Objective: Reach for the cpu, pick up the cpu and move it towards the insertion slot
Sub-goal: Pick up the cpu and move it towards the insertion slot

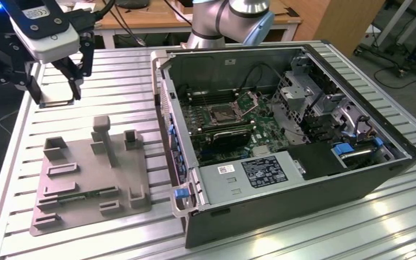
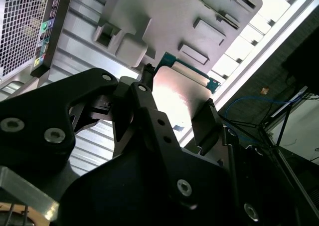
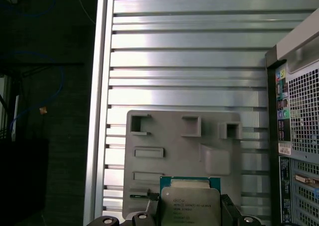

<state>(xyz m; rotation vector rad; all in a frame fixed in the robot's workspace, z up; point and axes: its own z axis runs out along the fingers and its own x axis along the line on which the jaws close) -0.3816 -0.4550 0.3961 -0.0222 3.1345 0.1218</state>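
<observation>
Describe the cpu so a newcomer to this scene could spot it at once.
Start at the open computer case on the slatted table; to the exterior view's left of it hangs the black tool. Clamped in it is the cpu: a flat square chip whose shiny silver top and green edge stand out from the grey tray.

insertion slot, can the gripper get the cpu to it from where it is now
Probably yes: the gripper holds the cpu above the table, the case is open on its side, and nothing lies over the insertion slot.
</observation>
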